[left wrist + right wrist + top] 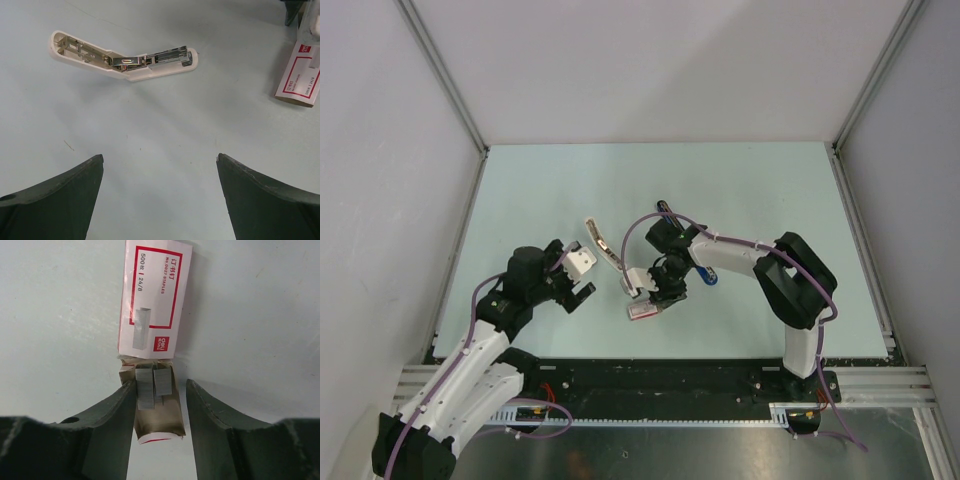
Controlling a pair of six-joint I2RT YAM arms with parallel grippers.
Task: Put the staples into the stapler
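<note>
Staples (146, 385) are lying as short silvery strips in a brownish cardboard tray (162, 422) that is sticking out of the bottom end of a pink-and-white box (152, 300). In the right wrist view the box is lying flat on the tabletop (260, 315) at centre frame.

Right hand (160, 385) is straddling the tray, half closed. The finger (117, 410) at the left of the frame is touching the tray's edge. The other finger is sitting just beside the opposite edge. Cannot tell whether the hand is clamping the tray or only bracketing it.

Stapler (125, 62), cream-bodied with bright metal inside, is lying hinged open on the tabletop in the upper left of the left wrist view. It is apart from the box, which is showing at that view's right edge.

Left hand (160, 157) is hovering with its fingers spread wide, released and gripping nothing. The stapler is lying ahead of it.

In the top view a blue item (710, 279) is peeking out beneath the right arm. It is too hidden to identify.
</note>
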